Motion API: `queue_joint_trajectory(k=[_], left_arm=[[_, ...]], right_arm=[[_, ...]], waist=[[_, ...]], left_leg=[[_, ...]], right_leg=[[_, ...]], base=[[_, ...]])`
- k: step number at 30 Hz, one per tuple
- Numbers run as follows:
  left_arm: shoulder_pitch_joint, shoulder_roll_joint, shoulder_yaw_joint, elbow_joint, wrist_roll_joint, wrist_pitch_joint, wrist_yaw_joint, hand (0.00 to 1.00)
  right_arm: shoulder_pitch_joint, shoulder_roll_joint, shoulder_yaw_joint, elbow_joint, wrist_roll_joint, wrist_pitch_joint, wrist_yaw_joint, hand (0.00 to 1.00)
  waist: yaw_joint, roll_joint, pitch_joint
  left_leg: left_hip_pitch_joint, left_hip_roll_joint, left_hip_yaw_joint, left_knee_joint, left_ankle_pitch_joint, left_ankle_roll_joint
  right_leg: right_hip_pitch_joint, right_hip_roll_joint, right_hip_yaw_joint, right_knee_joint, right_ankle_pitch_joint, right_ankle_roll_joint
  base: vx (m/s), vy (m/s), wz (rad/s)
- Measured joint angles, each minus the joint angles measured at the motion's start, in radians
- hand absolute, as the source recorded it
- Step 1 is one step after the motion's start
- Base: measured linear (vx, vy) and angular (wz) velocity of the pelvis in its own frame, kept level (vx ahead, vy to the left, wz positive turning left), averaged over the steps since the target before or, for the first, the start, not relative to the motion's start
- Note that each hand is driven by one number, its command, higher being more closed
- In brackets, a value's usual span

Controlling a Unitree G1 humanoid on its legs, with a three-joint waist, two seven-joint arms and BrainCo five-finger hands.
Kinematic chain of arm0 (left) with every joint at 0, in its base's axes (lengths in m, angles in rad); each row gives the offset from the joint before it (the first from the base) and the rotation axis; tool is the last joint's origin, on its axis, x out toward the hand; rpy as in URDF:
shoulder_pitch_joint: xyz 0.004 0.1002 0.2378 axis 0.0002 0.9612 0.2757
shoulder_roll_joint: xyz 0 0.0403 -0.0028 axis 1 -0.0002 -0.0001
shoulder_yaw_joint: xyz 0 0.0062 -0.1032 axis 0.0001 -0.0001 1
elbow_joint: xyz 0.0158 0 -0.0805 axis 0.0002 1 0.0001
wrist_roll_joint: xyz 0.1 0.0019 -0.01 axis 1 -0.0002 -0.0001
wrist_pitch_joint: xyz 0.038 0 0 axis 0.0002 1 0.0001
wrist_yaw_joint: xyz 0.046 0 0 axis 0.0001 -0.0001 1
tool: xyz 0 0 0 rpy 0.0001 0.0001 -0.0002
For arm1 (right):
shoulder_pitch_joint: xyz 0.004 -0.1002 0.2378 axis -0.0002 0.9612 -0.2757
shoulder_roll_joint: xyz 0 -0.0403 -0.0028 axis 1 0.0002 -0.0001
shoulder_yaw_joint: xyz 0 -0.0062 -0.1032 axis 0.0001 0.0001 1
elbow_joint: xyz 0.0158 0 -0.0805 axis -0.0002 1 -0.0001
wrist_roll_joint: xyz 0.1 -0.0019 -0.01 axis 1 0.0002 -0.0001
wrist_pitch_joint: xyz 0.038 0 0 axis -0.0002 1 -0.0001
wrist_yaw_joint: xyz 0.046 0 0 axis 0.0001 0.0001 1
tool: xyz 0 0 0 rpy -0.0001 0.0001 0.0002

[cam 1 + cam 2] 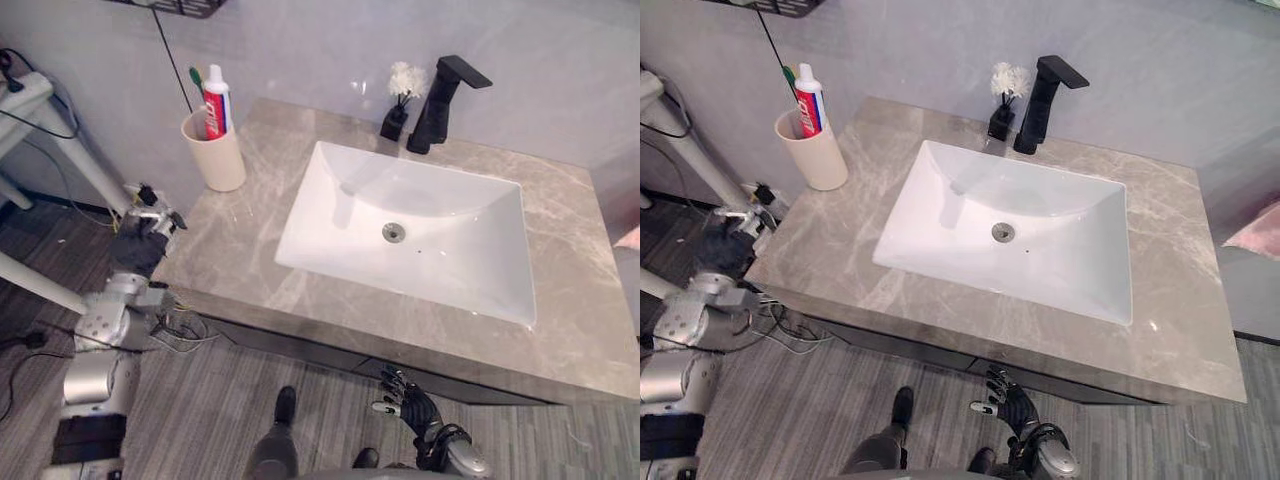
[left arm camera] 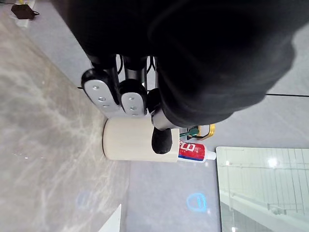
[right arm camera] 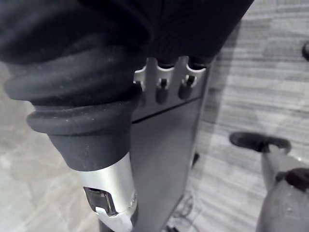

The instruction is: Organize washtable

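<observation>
A cream cup [image 1: 215,152] stands at the back left corner of the grey marble counter [image 1: 232,252]. In it are a red and white toothpaste tube [image 1: 215,103] and a green toothbrush [image 1: 196,76]. My left hand [image 1: 150,216] hovers at the counter's left edge, just short of the cup, fingers relaxed and holding nothing. The left wrist view shows the cup [image 2: 129,146] and tube [image 2: 195,152] past my fingers [image 2: 133,99]. My right hand [image 1: 407,402] hangs low in front of the counter, open and empty.
A white sink basin [image 1: 430,235] takes up the counter's middle. A black faucet [image 1: 438,100] and a small black bottle with a white tuft [image 1: 396,118] stand behind it by the wall. A white frame [image 1: 70,150] stands left of the counter. A dark cabinet front [image 3: 164,145] lies below.
</observation>
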Motion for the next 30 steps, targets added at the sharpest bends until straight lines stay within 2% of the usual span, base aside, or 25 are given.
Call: queue_joint_trajectory(k=[4, 6, 9, 19, 25, 30], left_arm=[[-0.138, 0.094, -0.040, 0.098, 0.001, 0.000, 0.018, 1.00], [-0.211, 0.156, -0.084, 0.137, 0.001, -0.001, 0.020, 1.00], [-0.300, 0.195, -0.131, 0.178, 0.000, -0.001, 0.020, 1.00], [-0.367, 0.238, -0.141, 0.245, -0.006, -0.001, 0.040, 1.00], [-0.374, 0.238, -0.155, 0.253, -0.006, -0.001, 0.041, 1.00], [-0.378, 0.238, -0.157, 0.253, -0.007, -0.001, 0.041, 1.00]], right_arm=[[0.001, 0.000, 0.003, -0.011, 0.001, 0.000, -0.003, 0.00], [0.001, 0.001, 0.004, -0.035, 0.001, 0.000, -0.013, 0.00], [0.004, 0.001, 0.004, -0.037, 0.002, -0.001, -0.017, 0.00], [0.006, 0.003, 0.004, -0.037, 0.031, -0.002, -0.018, 0.00], [0.008, 0.004, 0.005, -0.039, 0.032, -0.002, -0.017, 0.00], [0.009, 0.004, 0.005, -0.039, 0.032, -0.002, -0.017, 0.00]], waist=[[0.004, -0.024, 0.019], [0.018, -0.040, 0.029], [0.022, -0.060, 0.041], [0.025, -0.092, 0.057], [0.025, -0.098, 0.060], [0.025, -0.114, 0.068]], left_leg=[[-0.008, 0.010, 0.011, 0.002, -0.006, -0.008], [-0.013, 0.022, 0.034, 0.005, -0.005, -0.007], [-0.015, 0.027, 0.039, 0.006, -0.004, -0.010], [-0.030, 0.038, 0.063, 0.007, -0.008, -0.015], [-0.035, 0.039, 0.065, 0.006, -0.008, -0.015], [-0.038, 0.042, 0.063, 0.006, -0.008, -0.015]], right_leg=[[-0.017, 0.006, 0.024, -0.002, 0.001, -0.002], [-0.030, 0.011, 0.048, -0.001, 0.006, -0.007], [-0.035, 0.018, 0.061, -0.004, 0.007, -0.008], [-0.064, 0.024, 0.085, -0.004, 0.010, -0.011], [-0.065, 0.028, 0.090, -0.019, 0.020, -0.016], [-0.066, 0.032, 0.089, -0.023, 0.021, -0.017]], base=[[0.01, -0.013, -0.15], [0.03, -0.023, -0.31], [0.03, -0.024, -0.13], [0.00, -0.003, -0.07], [-0.01, 0.005, -0.02], [0.00, 0.000, 0.00]])
